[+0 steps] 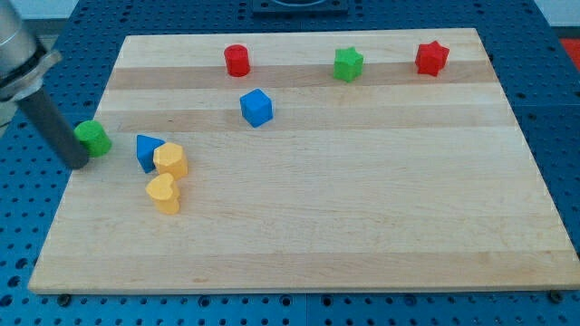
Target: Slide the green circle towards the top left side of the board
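My tip (79, 164) sits at the board's left edge, touching the green circle (92, 138) just to its upper right.

Rod is a plain dark matte cylinder w/ nothing to open or grip; it only presses on the circle's left side. Circle is a short, bright green, smooth-looking disc lying flat on the pale wood-grain board (362, 217). Right of my tip: blue triangle (148, 151) touching a yellow hexagon-ish block (170, 160), yellow heart (164, 193) below them. Further up & right: blue cube (256, 107), red cylinder (236, 60), green star (347, 63), red star (431, 58). Blue perforated table (562, 136) around the board.
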